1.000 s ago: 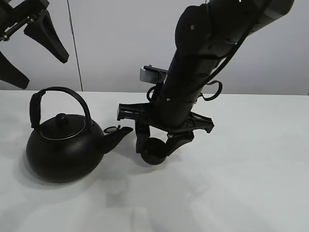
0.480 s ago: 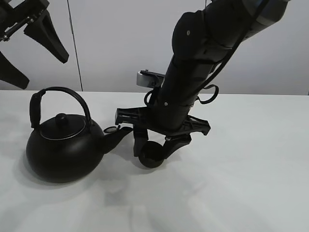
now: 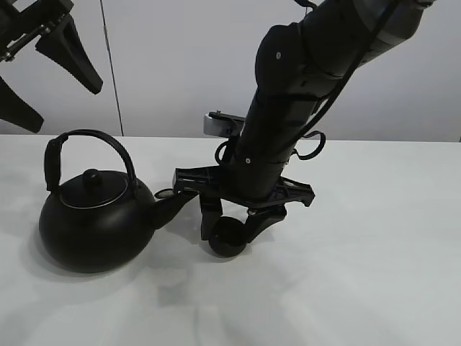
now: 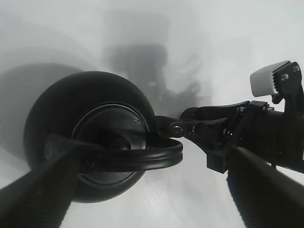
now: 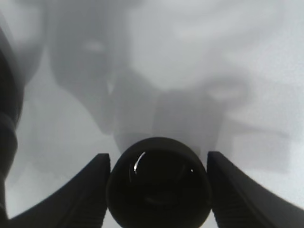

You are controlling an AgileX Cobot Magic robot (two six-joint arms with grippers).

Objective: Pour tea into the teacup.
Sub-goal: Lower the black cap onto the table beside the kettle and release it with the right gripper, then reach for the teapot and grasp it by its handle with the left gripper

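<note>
A: Which step is this?

B: I judge it to be the placing of the cup [image 3: 228,239]. The right end effector [image 3: 230,229] has it clamped between both fingers, low at the worktop [image 3: 374,274]. No pouring is under way.

A: Is the cup set down?

B: I cannot tell. Its base is at the surface or just above it. The right wrist view shows the fingers pressed to either side of the cup, which is upright with its mouth facing up.

A: And the kettle [image 3: 94,223]?

B: It stands on the worktop beside the right end effector, with its spout [image 3: 173,205] pointing at the cup and its tip overlapping that end effector's frame in the high view.

A: What does the next move call for?

B: Probably letting go of the cup and backing the right arm clear, since it crowds the spout. Then the left end effector [image 3: 45,85] must drop onto the handle [image 3: 94,137].

A: How do the arms sit?

B: The right arm leans down steeply, wrist nearly vertical, fingers pointing down. The left end effector hangs high, wide open and holding nothing, with the kettle well below it.
</note>
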